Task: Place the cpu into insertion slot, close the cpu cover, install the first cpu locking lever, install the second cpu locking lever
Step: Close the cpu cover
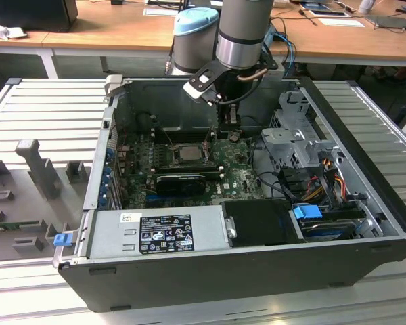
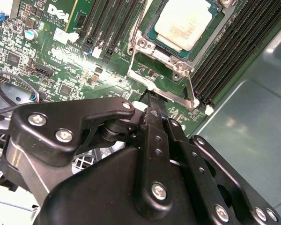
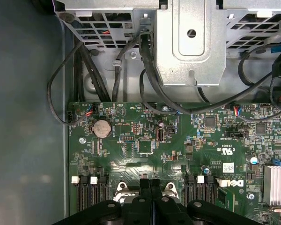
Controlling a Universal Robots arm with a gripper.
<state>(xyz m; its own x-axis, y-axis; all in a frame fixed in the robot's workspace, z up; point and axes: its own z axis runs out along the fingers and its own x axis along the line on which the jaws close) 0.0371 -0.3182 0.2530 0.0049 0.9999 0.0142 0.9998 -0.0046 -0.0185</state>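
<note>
Gripper [image 1: 228, 130] jaws clenched together, nothing between them that I can see. Cpu [image 2: 187, 23] sits flat in the insertion slot [image 2: 141, 47]. In the exterior view it lies at 8 o'clock from the fingertips, near but apart.

In the second wrist view the picture's edge is cutting off the cpu [image 2: 185, 23], and the black hand [image 2: 152, 99] is hiding much of the green board [image 2: 61, 70]. In the first wrist view the hand is covering most of the insertion slot [image 3: 123, 187]. In the exterior view the slot's parts are looking too small to tell apart.
</note>
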